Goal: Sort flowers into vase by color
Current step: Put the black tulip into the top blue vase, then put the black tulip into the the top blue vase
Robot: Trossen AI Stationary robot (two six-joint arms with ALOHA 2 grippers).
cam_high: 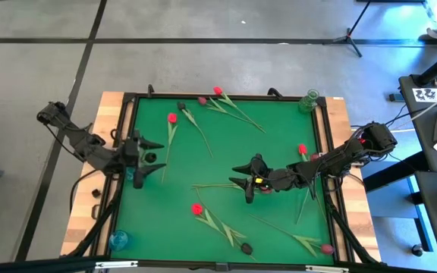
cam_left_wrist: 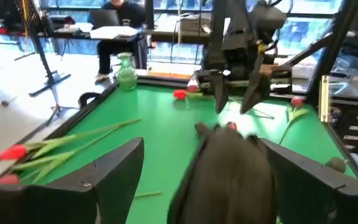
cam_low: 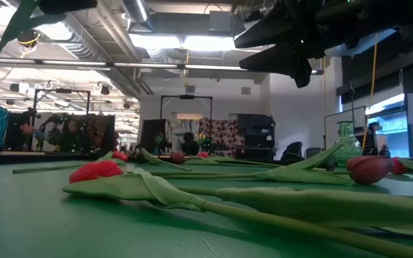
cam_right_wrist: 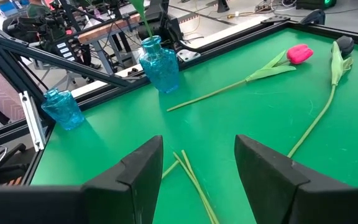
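My left gripper [cam_high: 159,156] hangs open at the table's left edge, above a blue vase [cam_high: 131,176]. A black tulip head [cam_high: 150,158] shows between its spread fingers, blurred and close in the left wrist view [cam_left_wrist: 229,168]. The tulip's stem [cam_right_wrist: 145,22] stands in that vase [cam_right_wrist: 159,62]. My right gripper [cam_high: 235,174] is open right of the table's middle, its fingers well above two bare green stems [cam_right_wrist: 191,174] lying on the mat. Red, maroon and black tulips lie scattered: red heads [cam_high: 172,118], [cam_high: 196,208], [cam_high: 303,149] and black ones [cam_high: 246,248].
A second blue vase [cam_high: 118,240] stands at the near left corner and a green vase [cam_high: 309,100] at the far right corner. A raised dark rim [cam_high: 226,96] frames the green mat. More tulips lie along the far edge [cam_high: 218,91] and near right corner [cam_high: 326,248].
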